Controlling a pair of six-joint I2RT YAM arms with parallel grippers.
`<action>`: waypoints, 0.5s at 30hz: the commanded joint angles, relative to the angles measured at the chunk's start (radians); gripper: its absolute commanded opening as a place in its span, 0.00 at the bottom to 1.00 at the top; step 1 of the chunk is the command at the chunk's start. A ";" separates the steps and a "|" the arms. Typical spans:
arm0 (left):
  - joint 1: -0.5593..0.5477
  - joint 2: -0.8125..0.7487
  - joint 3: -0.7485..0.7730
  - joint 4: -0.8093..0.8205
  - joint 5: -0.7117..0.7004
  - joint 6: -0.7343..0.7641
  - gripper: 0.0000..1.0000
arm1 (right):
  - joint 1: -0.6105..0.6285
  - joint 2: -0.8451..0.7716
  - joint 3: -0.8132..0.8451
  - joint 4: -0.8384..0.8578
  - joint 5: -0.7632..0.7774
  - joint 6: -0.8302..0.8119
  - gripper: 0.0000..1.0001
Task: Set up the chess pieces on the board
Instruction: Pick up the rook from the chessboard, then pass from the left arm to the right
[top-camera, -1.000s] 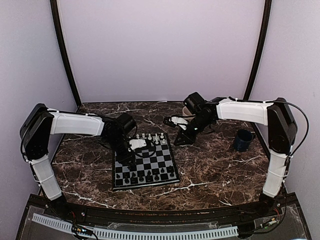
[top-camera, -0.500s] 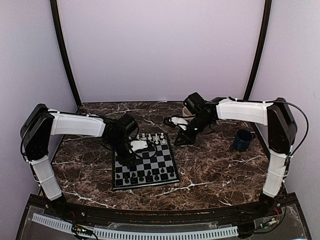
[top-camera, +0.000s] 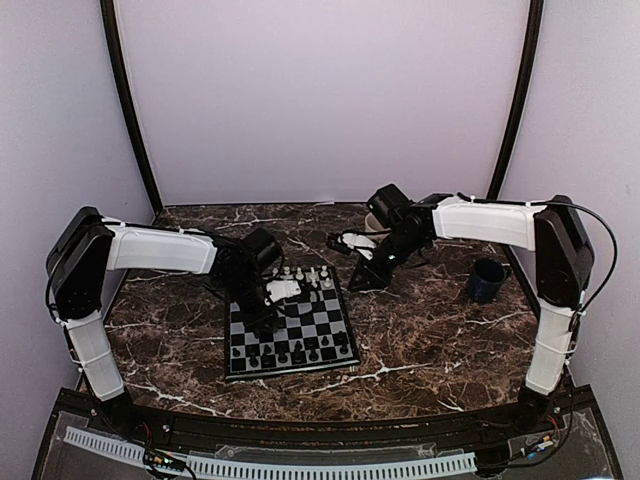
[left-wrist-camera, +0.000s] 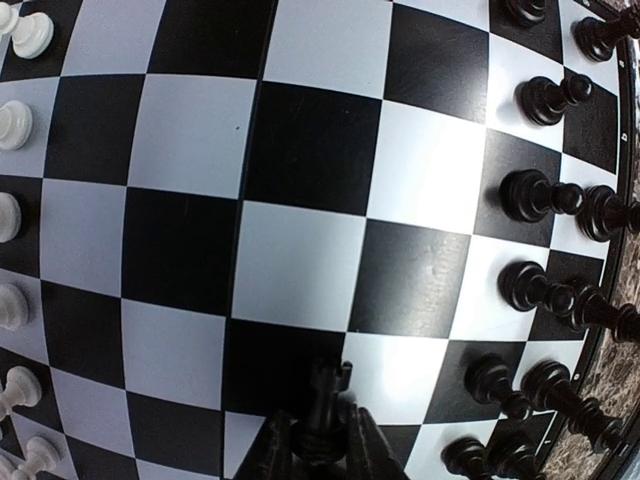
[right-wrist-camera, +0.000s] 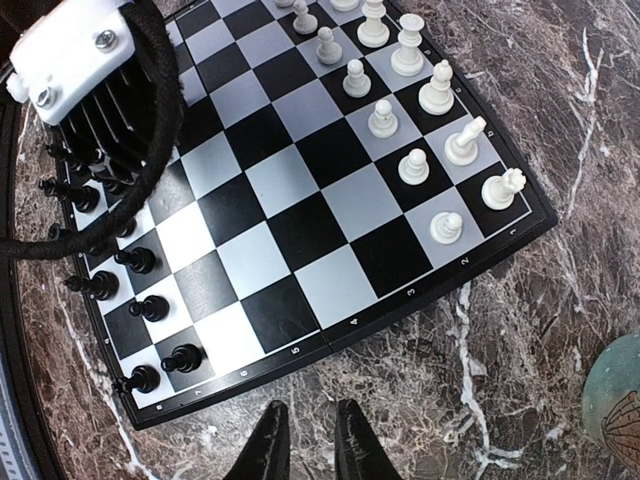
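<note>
Jaws of the left gripper (left-wrist-camera: 320, 432) are clamped on a black rook (left-wrist-camera: 325, 392), held upright over the board (left-wrist-camera: 300, 250), the black ranks (left-wrist-camera: 545, 195) lying toward its near edge, while the right gripper (right-wrist-camera: 308, 425), narrowly parted and empty, is poised over the surface (right-wrist-camera: 480, 330) alongside.

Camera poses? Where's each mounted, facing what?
Top external: high behind the robot, looking down on the board; left arm and right arm show.
Left wrist: low over the board; left gripper pinching a black piece.
Right wrist: above the table beside the board; right gripper empty.
Shared: the board in all; right wrist also sees the left gripper.
</note>
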 joint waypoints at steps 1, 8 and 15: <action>-0.005 -0.043 0.010 0.025 0.036 -0.062 0.15 | -0.012 0.001 0.062 -0.015 -0.049 0.042 0.18; 0.000 -0.180 -0.044 0.259 0.106 -0.233 0.15 | -0.091 0.006 0.168 -0.039 -0.199 0.161 0.19; 0.000 -0.314 -0.212 0.674 0.165 -0.460 0.16 | -0.133 0.011 0.197 0.002 -0.436 0.299 0.24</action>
